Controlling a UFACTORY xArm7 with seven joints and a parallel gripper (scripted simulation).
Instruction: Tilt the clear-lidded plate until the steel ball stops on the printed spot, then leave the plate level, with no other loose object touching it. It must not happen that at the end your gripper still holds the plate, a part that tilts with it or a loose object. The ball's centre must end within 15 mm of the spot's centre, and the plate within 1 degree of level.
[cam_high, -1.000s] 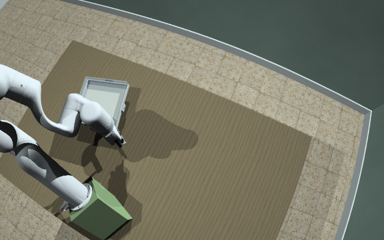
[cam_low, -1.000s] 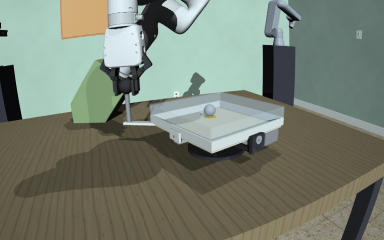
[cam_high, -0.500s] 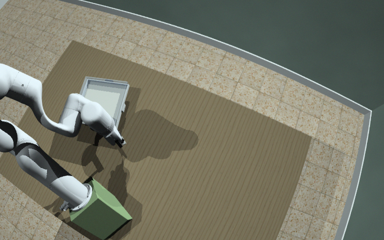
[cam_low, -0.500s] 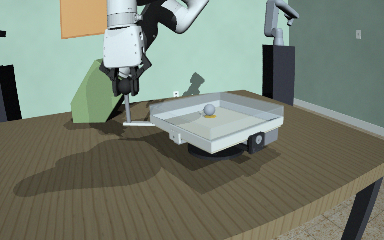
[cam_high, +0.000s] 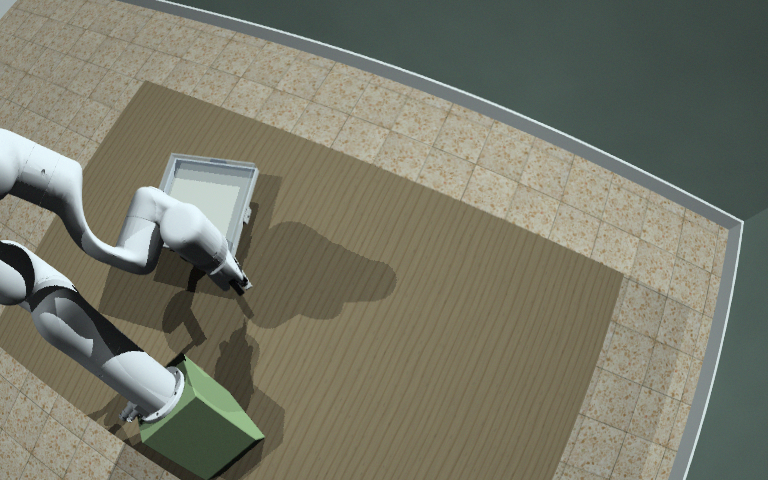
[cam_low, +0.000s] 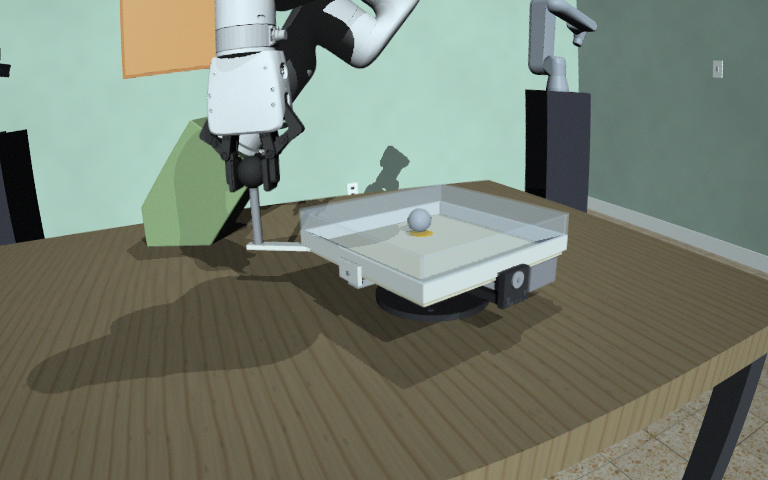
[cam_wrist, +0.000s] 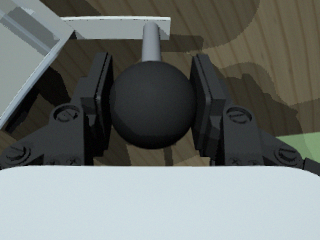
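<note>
The clear-lidded plate (cam_low: 453, 283) (cam_high: 212, 164) (cam_wrist: 27, 34) sits on a round dark pivot base (cam_low: 430, 310) on the wooden table. It looks close to level. The steel ball (cam_low: 419, 219) rests on the yellow printed spot (cam_low: 423, 233) near the plate's middle. A thin handle (cam_low: 256, 217) (cam_wrist: 114, 27) sticks out from the plate's left side and ends in a black knob (cam_low: 252, 171) (cam_wrist: 152, 116). My gripper (cam_low: 252, 175) (cam_wrist: 151, 77) (cam_high: 242, 283) is shut on that knob from above. In the top view my arm hides the ball and the spot.
The green block (cam_high: 209, 418) (cam_low: 181, 198) of my arm's base stands behind the handle. A second arm on a dark pedestal (cam_low: 557, 141) stands at the back right. The table's front edge (cam_low: 623, 418) runs along the lower right.
</note>
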